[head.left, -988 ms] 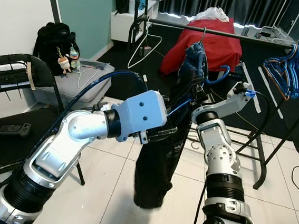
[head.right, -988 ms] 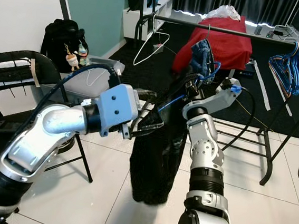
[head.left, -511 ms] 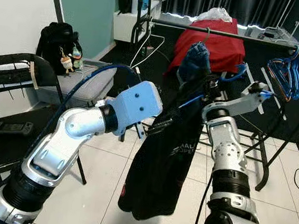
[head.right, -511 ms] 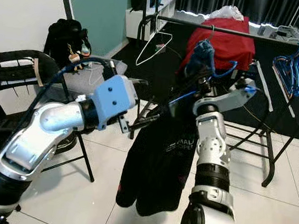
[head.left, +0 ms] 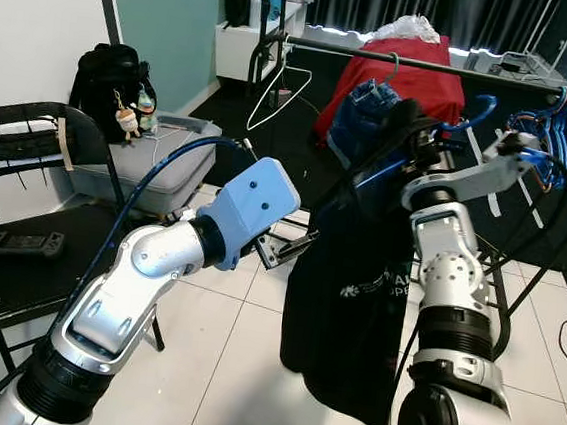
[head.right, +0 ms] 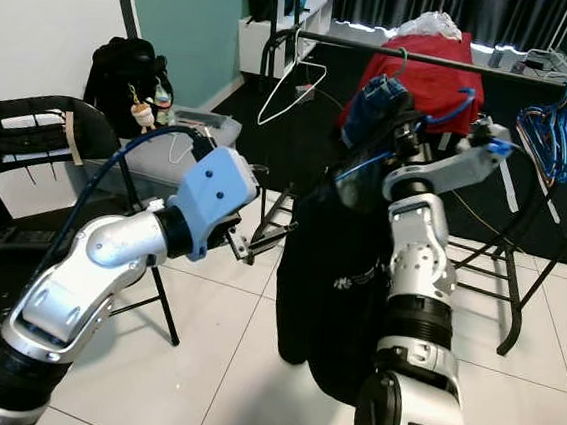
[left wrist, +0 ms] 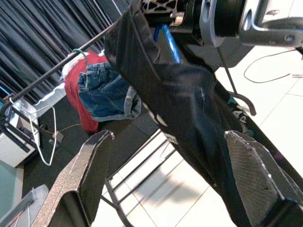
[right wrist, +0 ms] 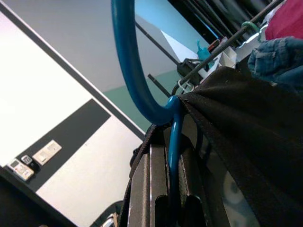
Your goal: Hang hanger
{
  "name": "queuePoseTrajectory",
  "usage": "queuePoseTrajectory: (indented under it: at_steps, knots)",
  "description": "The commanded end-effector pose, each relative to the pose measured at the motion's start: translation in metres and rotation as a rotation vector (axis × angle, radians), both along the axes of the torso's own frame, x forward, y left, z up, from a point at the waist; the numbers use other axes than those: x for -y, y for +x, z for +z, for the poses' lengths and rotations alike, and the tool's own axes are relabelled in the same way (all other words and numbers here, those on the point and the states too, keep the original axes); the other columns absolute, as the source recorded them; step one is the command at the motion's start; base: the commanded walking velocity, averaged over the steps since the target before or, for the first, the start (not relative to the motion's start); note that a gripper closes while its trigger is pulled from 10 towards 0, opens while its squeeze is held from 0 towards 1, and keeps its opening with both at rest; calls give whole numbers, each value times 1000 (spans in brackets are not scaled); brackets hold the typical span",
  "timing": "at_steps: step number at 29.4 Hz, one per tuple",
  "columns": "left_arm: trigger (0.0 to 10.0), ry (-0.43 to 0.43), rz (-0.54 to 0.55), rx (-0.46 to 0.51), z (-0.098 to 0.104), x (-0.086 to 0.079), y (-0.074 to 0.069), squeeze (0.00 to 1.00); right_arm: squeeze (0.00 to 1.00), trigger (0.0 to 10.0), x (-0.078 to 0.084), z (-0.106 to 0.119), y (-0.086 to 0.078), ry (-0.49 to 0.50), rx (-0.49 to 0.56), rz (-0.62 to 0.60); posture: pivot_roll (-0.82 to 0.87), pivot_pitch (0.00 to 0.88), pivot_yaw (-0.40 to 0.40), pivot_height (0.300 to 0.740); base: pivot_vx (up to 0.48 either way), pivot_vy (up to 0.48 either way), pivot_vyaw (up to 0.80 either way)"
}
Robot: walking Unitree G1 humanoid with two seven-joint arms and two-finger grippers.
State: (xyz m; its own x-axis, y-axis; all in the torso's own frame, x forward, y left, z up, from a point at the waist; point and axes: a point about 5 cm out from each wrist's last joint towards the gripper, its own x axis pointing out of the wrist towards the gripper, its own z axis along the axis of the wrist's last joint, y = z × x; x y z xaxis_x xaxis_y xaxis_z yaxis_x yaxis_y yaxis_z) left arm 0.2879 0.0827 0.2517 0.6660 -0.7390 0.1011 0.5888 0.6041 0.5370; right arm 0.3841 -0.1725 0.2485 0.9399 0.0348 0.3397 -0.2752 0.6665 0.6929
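White tiled floor [head.left: 218,367]; one clothes rail [head.left: 428,64] carried one white hanger [head.left: 275,96]. Right gripper [right wrist: 170,189] clamped one blue hanger [right wrist: 130,71] bearing black garment [head.left: 354,310], near rail. Left gripper [left wrist: 165,179] spread wide beside garment.

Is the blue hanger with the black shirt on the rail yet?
Not yet. The right gripper holds the blue hanger below the rail, black shirt draped from it.

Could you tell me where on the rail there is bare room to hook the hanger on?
The rail is bare between the jeans and the blue hangers, and between the white hanger and the jeans. The far right end is crowded. The right gripper grips the hanger.
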Motion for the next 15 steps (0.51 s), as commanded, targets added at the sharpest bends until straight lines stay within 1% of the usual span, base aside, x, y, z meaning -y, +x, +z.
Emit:
queuePoseTrajectory:
  at_steps: [1,3,5,6,7,8,9,10,11,13,15]
  knots:
    - [10000,18,-8,0,2,0,-1,0,0,10000,-6,2,0,-34,11,16,21,0,-21,736,0,0,0]
    - [10000,18,-8,-2,2,1,-1,0,0,10000,-8,1,0,-37,12,18,19,0,-20,736,0,0,0]
    - [10000,23,-29,-35,-1,4,-3,0,0,10000,-9,0,-1,-47,9,18,18,0,-21,736,0,0,0]
    - [10000,23,-29,-35,-1,4,-3,0,0,10000,-9,0,-1,-47,9,18,18,0,-21,736,0,0,0]
    - [10000,29,-40,-48,-2,6,-4,0,0,10000,-9,0,-1,-47,9,18,18,0,-24,736,0,0,0]
    - [10000,37,-59,-81,-6,8,-7,0,0,10000,-9,0,-1,-47,8,15,19,0,-25,736,0,0,0]
    - [10000,37,-59,-81,-6,8,-7,0,0,10000,-9,0,-1,-47,8,15,19,0,-25,736,0,0,0]
    - [10000,38,-74,-112,-9,10,-9,0,0,10000,-8,0,-1,-48,7,13,20,0,-26,736,0,0,0]
    - [10000,38,-74,-112,-9,10,-9,0,0,10000,-8,0,-1,-48,7,13,20,0,-26,736,0,0,0]
    - [10000,38,-75,-153,-14,13,-11,0,0,10000,-9,0,-1,-47,5,12,20,0,-27,736,0,0,0]
    - [10000,36,-70,-159,-16,13,-11,0,0,10000,-9,0,-1,-46,5,13,20,0,-27,736,0,0,0]
